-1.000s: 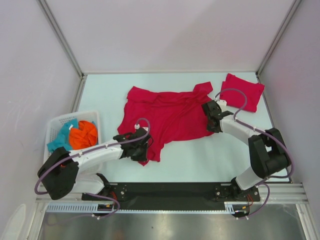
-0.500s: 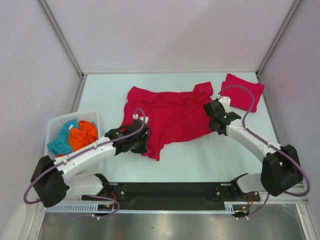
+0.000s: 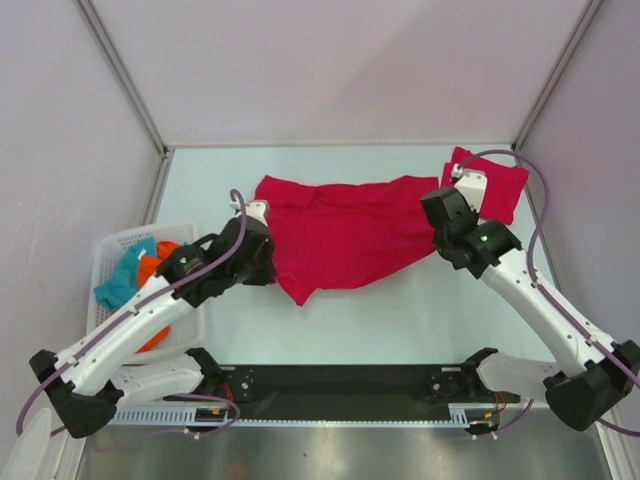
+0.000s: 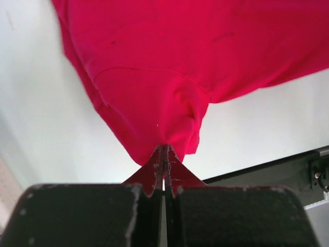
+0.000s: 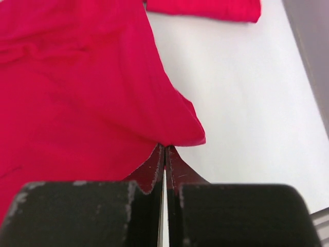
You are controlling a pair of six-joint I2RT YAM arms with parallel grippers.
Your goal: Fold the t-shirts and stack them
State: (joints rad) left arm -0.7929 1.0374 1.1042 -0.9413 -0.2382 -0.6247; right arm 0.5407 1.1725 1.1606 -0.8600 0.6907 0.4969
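A crimson t-shirt (image 3: 345, 230) hangs stretched between my two grippers above the table, its lower edge sagging to a point at the near left. My left gripper (image 3: 268, 252) is shut on the shirt's left edge; in the left wrist view the cloth (image 4: 175, 67) bunches right at the closed tips (image 4: 164, 149). My right gripper (image 3: 438, 222) is shut on the right edge, where a fold of cloth (image 5: 77, 92) meets the closed tips (image 5: 165, 146). A second t-shirt (image 3: 494, 187), folded, lies at the back right, also showing as a strip of folded t-shirt (image 5: 205, 7) in the right wrist view.
A white laundry basket (image 3: 112, 245) stands at the left table edge with teal and orange cloths (image 3: 130, 277) in it, partly hidden by my left arm. A black rail (image 3: 340, 385) runs along the near edge. Frame posts and walls close in the back corners.
Both grippers have risen and moved toward the back, keeping their hold. The t-shirt went from lying crumpled on the table to hanging stretched between them.
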